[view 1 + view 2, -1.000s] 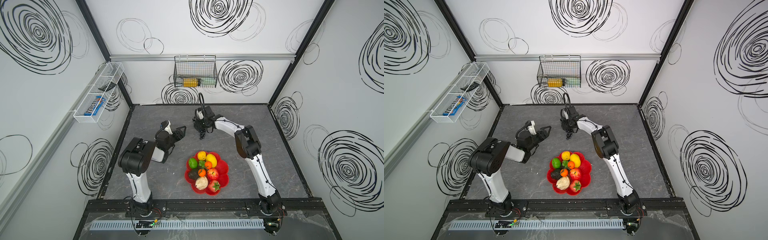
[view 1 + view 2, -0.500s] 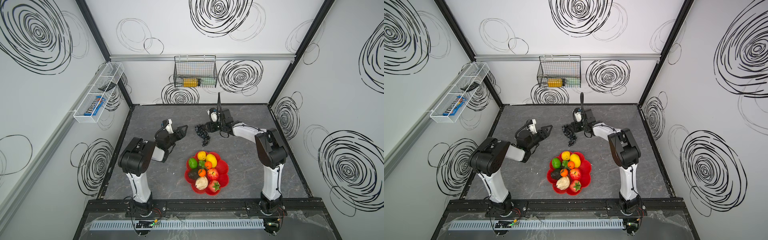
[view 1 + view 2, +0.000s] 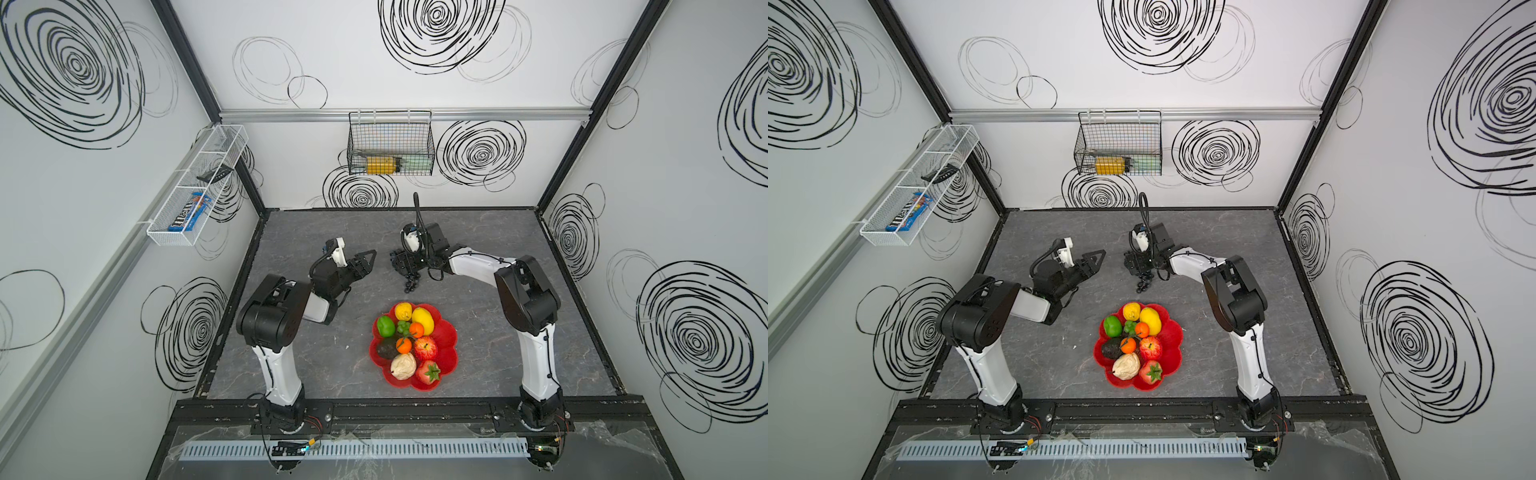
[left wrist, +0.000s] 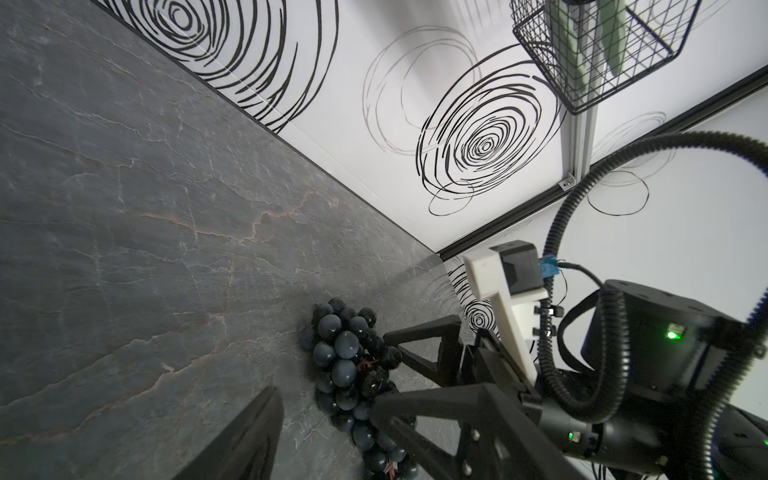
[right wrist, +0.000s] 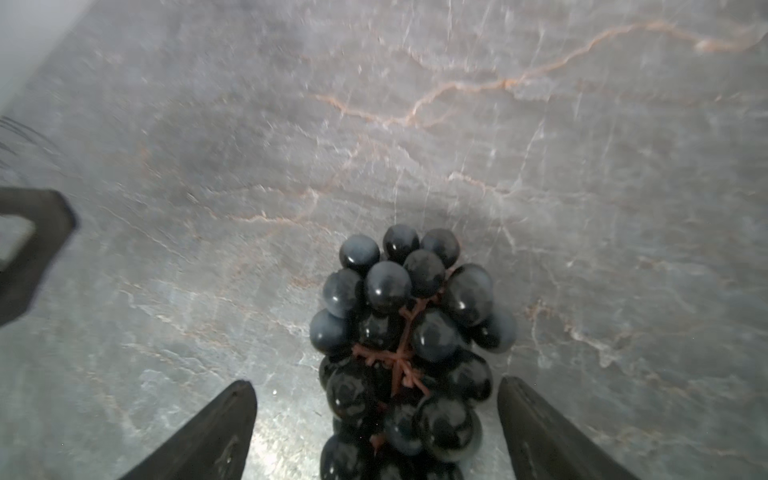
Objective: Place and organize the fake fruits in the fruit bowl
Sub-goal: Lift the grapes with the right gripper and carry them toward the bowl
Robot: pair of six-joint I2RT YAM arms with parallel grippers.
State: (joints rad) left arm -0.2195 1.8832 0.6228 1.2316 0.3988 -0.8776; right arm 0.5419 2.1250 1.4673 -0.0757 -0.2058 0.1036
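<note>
Right gripper [image 5: 374, 384]: my jaws stand wide; one finger on each side of the black grapes [image 5: 399, 311], with bare table showing between each finger and the bunch; nothing gripped.
Right gripper, top views: low over the table [image 3: 311, 374] behind the fruit bowl [image 3: 446, 336]; arm stretched across toward the middle.
Left gripper [image 3: 368, 262]: my jaws are spread and empty; tips point at the grapes, near them but apart.
Black grapes, place: lying on the table outside the bowl, between my two grippers; the bunch trails toward the bowl's far rim without touching it, in both top views [image 3: 1144, 282].
Left wrist view: the grapes [image 4: 345, 365] lie flat on the grey surface; my right gripper sits just beside them.
Fruit bowl, place: on the table, middle front, between my two arm bases; upright.
Fruit bowl, contents, far side: two yellow lemons [image 3: 403, 311] [image 3: 422, 320]; green lime [image 3: 385, 326].
Fruit bowl, contents, centre: two oranges [image 3: 417, 329] [image 3: 403, 345]; red apple [image 3: 425, 348]; dark avocado [image 3: 387, 350].
Fruit bowl, contents, near side: beige lumpy fruit [image 3: 403, 365]; strawberry [image 3: 429, 372].
Packing: fruits touch one another; the bowl's right part shows bare red.
</note>
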